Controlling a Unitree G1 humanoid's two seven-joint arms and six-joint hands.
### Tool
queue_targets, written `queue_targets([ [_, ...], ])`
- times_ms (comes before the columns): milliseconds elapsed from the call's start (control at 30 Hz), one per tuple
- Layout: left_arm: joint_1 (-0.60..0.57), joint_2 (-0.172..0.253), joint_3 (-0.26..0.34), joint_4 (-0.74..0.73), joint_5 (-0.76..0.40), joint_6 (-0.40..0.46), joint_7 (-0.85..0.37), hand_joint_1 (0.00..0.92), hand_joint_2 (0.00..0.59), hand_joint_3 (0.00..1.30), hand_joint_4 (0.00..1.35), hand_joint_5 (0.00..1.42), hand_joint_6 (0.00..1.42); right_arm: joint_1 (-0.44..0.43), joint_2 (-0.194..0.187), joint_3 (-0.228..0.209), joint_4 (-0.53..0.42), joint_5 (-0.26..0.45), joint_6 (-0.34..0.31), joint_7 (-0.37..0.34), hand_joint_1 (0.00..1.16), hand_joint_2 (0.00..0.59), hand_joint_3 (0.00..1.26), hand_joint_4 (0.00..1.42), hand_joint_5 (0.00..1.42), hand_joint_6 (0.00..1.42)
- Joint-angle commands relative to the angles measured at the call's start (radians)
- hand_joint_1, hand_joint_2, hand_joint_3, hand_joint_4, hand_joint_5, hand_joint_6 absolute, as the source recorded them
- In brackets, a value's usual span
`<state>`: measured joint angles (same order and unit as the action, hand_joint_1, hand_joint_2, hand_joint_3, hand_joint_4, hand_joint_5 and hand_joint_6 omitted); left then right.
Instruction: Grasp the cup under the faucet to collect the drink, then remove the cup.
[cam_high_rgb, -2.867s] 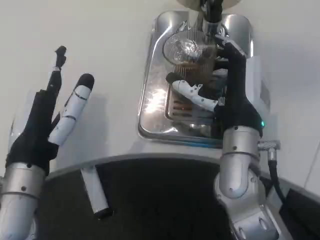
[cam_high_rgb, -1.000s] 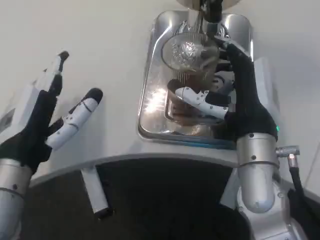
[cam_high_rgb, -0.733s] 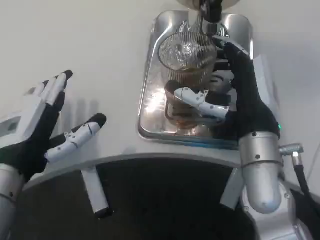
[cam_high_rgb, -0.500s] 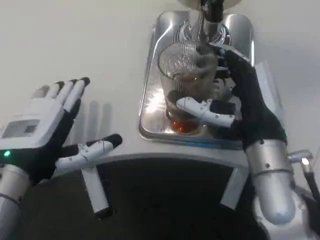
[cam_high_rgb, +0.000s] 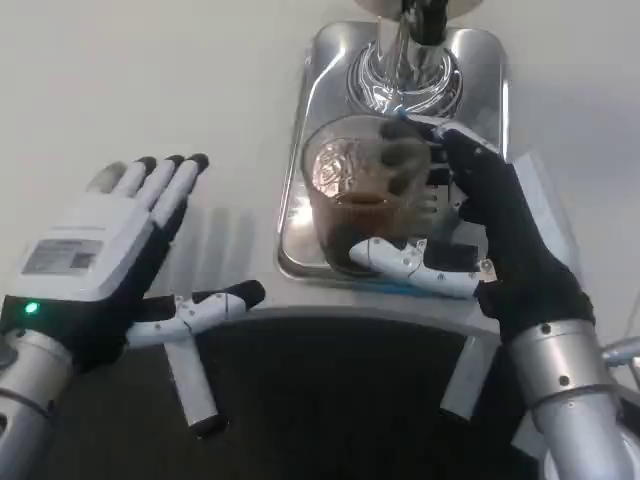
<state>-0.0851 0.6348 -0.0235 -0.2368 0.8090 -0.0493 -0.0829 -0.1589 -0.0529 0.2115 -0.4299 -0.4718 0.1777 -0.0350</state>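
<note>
Ribbed clear cup (cam_high_rgb: 362, 200), right hand (cam_high_rgb: 500, 250) gripping

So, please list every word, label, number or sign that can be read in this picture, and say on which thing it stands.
No text can be read.
Left hand: a grey label with dark lines of print sits on its white back, too small and blurred to read.
Left hand, near the wrist: a small green light, a signal and not a text.
Cup, right hand, metal tray, faucet: no writing visible.
</note>
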Motion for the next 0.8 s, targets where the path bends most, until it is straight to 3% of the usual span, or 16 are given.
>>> queue_targets([
  [33,0.034,0.028,0.008,-0.035,0.016,-0.036,0.009,0.0,0.112,0.0,0.0,0.0,0.0,0.032,-0.014,-0.01,-0.076,0.021,-0.007,0.035,1.16,0.244,0.8,0.8,0.84,1.11],
  [300,0.088,0.037,0.057,-0.109,0.01,-0.082,0.014,0.0,0.109,0.0,0.0,0.0,0.0,0.152,-0.041,-0.026,-0.235,0.041,0.003,0.099,1.16,0.24,0.8,0.8,0.84,1.11],
  [800,0.207,0.041,0.11,-0.208,-0.008,-0.19,0.002,0.0,0.106,0.0,0.0,0.0,0.0,0.25,-0.101,-0.083,-0.438,0.107,0.052,0.225,1.16,0.24,0.8,0.8,0.84,1.11],
])
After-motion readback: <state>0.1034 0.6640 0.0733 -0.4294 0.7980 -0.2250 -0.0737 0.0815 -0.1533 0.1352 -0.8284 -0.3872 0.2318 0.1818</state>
